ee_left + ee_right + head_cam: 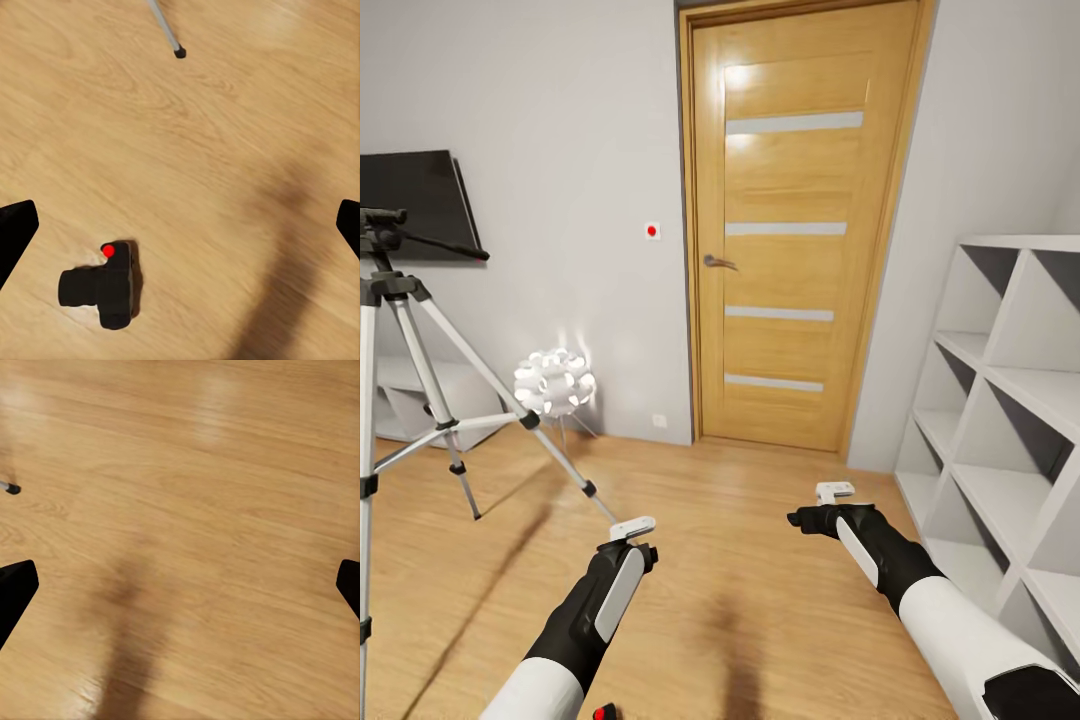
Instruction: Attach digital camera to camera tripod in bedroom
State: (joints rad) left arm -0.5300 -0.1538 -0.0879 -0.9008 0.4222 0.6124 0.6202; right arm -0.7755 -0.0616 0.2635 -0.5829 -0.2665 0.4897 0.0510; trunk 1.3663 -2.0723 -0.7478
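Observation:
The digital camera point(101, 289), small and black with a red dot, lies on the light wood floor below my left gripper point(180, 225), off toward one finger. A sliver of the digital camera point(603, 712) shows at the bottom edge of the head view, under my left arm. The left gripper point(632, 528) is open and holds nothing. The camera tripod point(420, 350) stands at the left, silver legs spread and black head with its long handle on top. One tripod foot point(178, 52) lies ahead of the left gripper. My right gripper point(835, 492) hovers open over bare floor.
A closed wooden door point(795, 230) is straight ahead in the white wall. A white ball lamp point(553, 382) stands on the floor between tripod and door. White cube shelves point(1010, 400) line the right side. A dark screen point(415, 200) hangs behind the tripod.

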